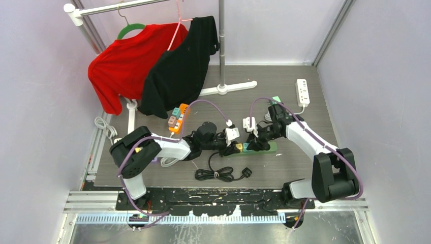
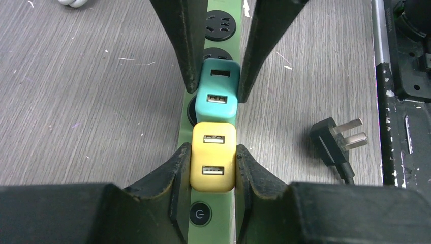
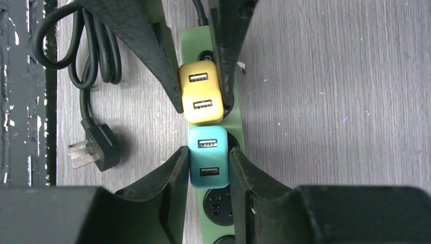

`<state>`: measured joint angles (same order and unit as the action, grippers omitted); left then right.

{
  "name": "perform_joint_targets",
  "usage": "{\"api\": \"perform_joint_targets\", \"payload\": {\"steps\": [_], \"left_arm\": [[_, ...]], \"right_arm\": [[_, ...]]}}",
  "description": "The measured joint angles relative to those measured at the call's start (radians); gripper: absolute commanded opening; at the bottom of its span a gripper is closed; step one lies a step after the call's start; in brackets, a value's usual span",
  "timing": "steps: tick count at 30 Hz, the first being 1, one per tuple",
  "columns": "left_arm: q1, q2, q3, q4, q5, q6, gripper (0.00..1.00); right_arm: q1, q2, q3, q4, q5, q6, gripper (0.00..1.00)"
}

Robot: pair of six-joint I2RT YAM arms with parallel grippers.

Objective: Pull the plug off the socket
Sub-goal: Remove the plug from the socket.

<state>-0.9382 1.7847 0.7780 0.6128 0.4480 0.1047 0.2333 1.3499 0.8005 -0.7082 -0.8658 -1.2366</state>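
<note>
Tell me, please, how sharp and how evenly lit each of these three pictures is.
Top external: soft, even light, no hard shadows, the green power strip looks small. Left wrist: yellow charger sharp, no glare. Right wrist: teal charger sharp; the loose black plug throws a soft shadow.

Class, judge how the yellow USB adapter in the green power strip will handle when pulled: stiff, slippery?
The yellow adapter looks like rigid moulded plastic, likely unbending. Its smooth rounded sides may slip. The slim power strip may lift with it.

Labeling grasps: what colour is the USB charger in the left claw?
The USB charger is yellow; shows best in the left wrist view.
</note>
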Motion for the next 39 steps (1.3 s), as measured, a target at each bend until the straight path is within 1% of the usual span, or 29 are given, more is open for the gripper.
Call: {"api": "perform_joint_targets", "payload": {"steps": [1,3,5,9,12,15,20,22,23,25,28,30,32,35,37,39], "left_arm": [[0.0,0.0,0.0,0.001,0.0,-0.001,0.0],[0.0,0.0,0.0,0.002,0.002,-0.001,0.0],[0.0,0.001,-0.001,0.005,0.008,-0.002,0.0],[-0.007,0.006,-0.001,0.015,0.012,-0.001,0.0],[-0.008,0.006,-0.001,0.015,0.02,-0.001,0.0],[-0.008,0.006,-0.001,0.015,0.021,-0.002,0.0],[-0.004,0.007,-0.002,0.017,0.022,-0.015,0.0],[-0.004,0.008,-0.002,0.021,0.024,-0.019,0.0],[-0.004,0.01,-0.002,0.023,0.025,-0.019,0.0],[-0.004,0.011,-0.002,0.027,0.026,-0.02,0.0],[-0.007,0.014,-0.002,0.037,0.028,-0.022,0.0],[-0.009,0.016,-0.002,0.038,0.029,-0.022,0.0],[-0.009,0.016,-0.002,0.038,0.032,-0.021,0.0],[-0.009,0.016,-0.003,0.038,0.039,-0.023,0.0],[-0.008,0.016,-0.003,0.039,0.043,-0.024,0.0],[-0.006,0.016,-0.003,0.04,0.043,-0.027,0.0]], "right_arm": [[-0.01,-0.001,-0.003,0.011,-0.005,0.034,0.01],[-0.033,-0.001,-0.004,-0.003,-0.012,0.032,0.01],[-0.053,0.002,-0.001,-0.049,-0.027,-0.032,0.01],[-0.06,0.024,0.018,-0.161,-0.053,-0.225,0.01],[-0.034,0.024,0.023,-0.179,-0.047,-0.277,0.01],[-0.022,0.021,0.024,-0.161,-0.043,-0.256,0.01],[-0.028,-0.012,-0.009,-0.043,-0.04,-0.018,0.01],[-0.045,-0.021,-0.021,-0.023,-0.043,0.036,0.01],[-0.055,-0.021,-0.021,-0.03,-0.045,0.032,0.01],[-0.071,-0.017,-0.013,-0.074,-0.05,-0.026,0.01],[-0.08,0.013,0.021,-0.173,-0.06,-0.172,0.01],[-0.071,0.021,0.027,-0.216,-0.064,-0.258,0.01],[-0.051,0.019,0.027,-0.225,-0.062,-0.296,0.01],[-0.02,0.001,0.024,-0.206,-0.043,-0.289,0.01],[-0.013,-0.018,0.016,-0.173,-0.035,-0.233,0.01],[-0.016,-0.027,0.008,-0.133,-0.033,-0.143,0.01]]}}
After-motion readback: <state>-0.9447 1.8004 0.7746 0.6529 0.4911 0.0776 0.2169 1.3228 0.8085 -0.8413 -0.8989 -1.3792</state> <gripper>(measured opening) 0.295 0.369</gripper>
